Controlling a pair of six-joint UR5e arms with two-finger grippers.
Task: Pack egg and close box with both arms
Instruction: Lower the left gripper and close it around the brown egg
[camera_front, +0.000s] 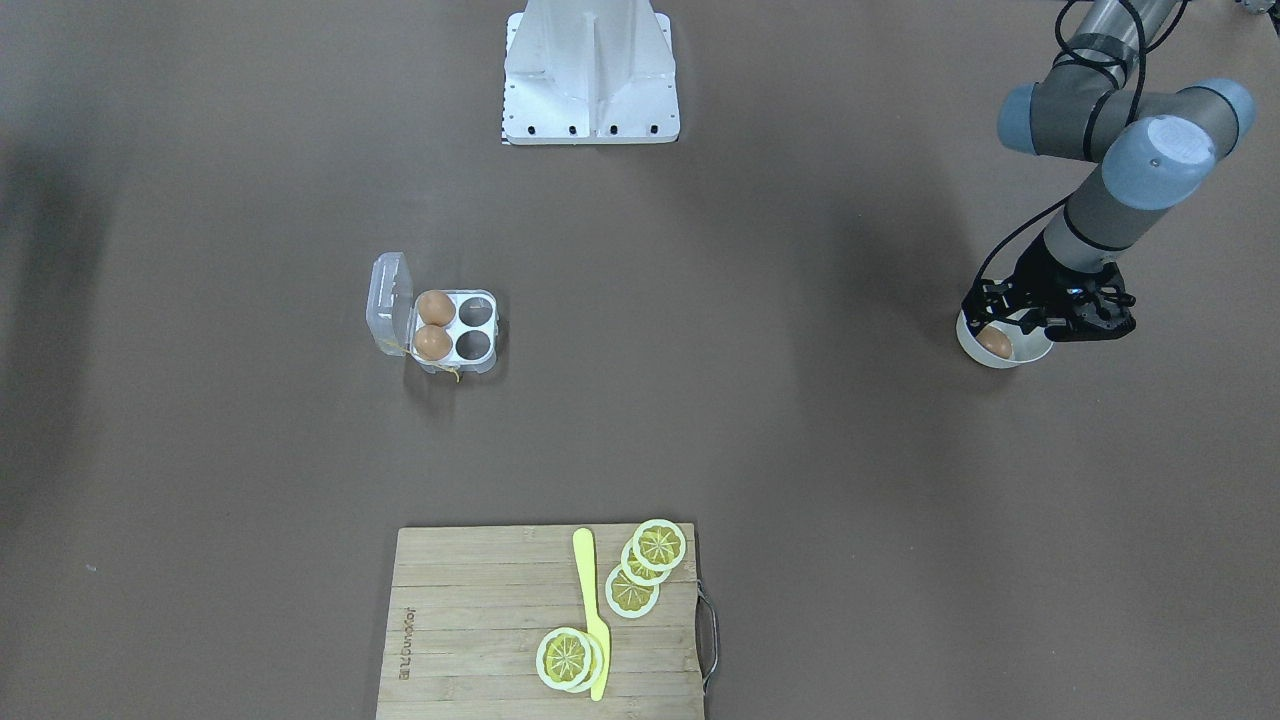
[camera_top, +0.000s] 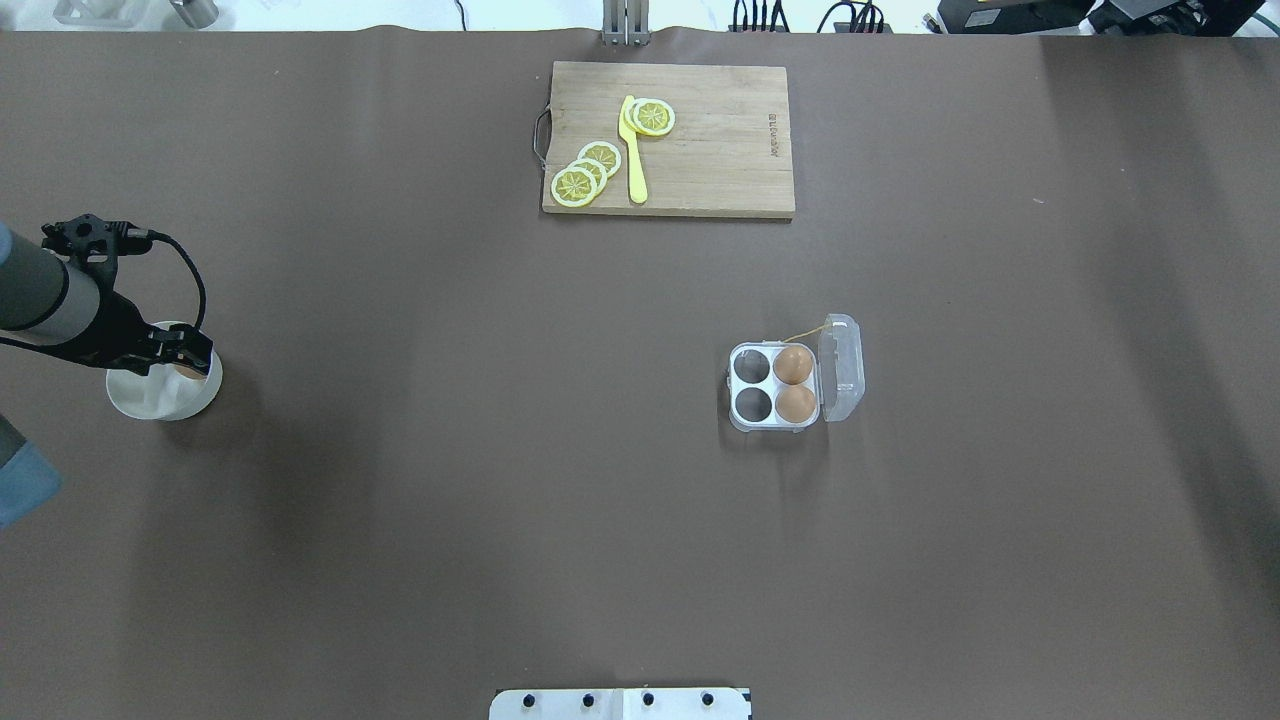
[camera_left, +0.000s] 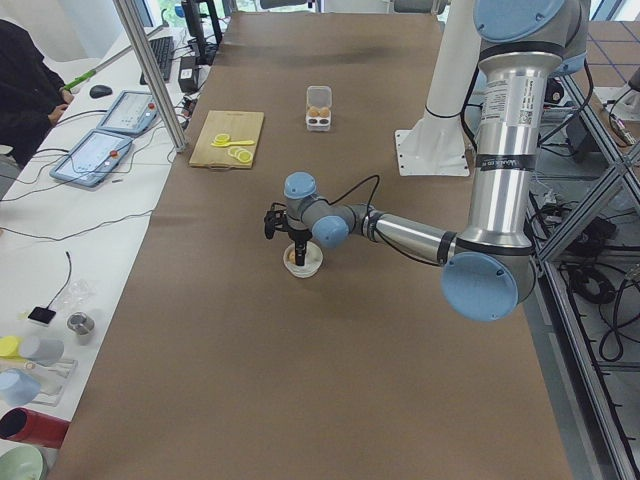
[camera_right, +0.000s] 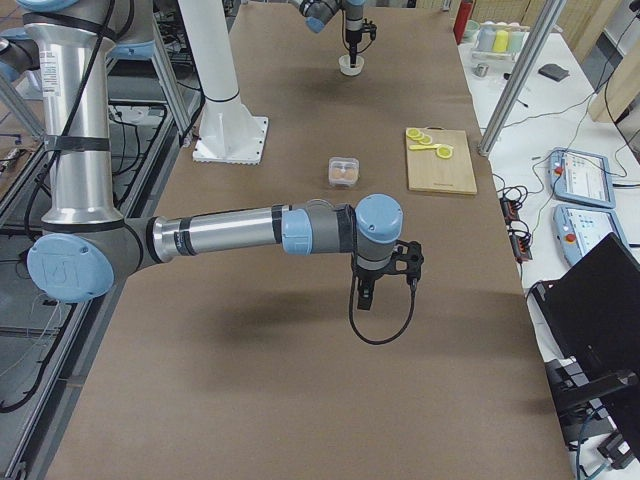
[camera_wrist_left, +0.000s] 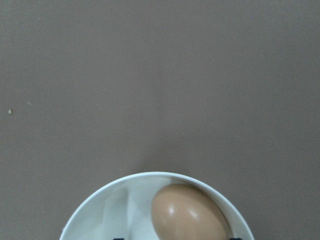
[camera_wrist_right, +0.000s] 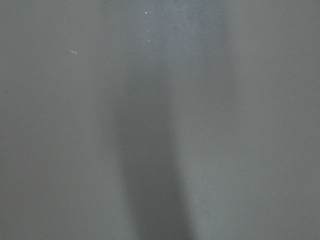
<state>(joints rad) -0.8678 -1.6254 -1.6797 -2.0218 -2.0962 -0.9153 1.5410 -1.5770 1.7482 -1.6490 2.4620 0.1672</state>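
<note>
A tan egg (camera_front: 995, 342) lies in a white bowl (camera_front: 1032, 355) at the table's left end. My left gripper (camera_front: 1003, 328) reaches down into the bowl with its fingers on either side of the egg (camera_wrist_left: 187, 212); it looks open, with a gap on one side. The clear box (camera_front: 478, 330) stands mid-table with its lid (camera_front: 390, 300) open and upright. Two eggs (camera_front: 434, 325) fill the cells next to the lid; the other two cells are empty. My right gripper (camera_right: 364, 300) hangs over bare table, and I cannot tell whether it is open or shut.
A wooden cutting board (camera_front: 480, 620) with lemon slices (camera_front: 640, 565) and a yellow knife (camera_front: 592, 610) lies at the table's far edge. The white robot base (camera_front: 590, 70) is at the near edge. Brown table stretches between the bowl and the box.
</note>
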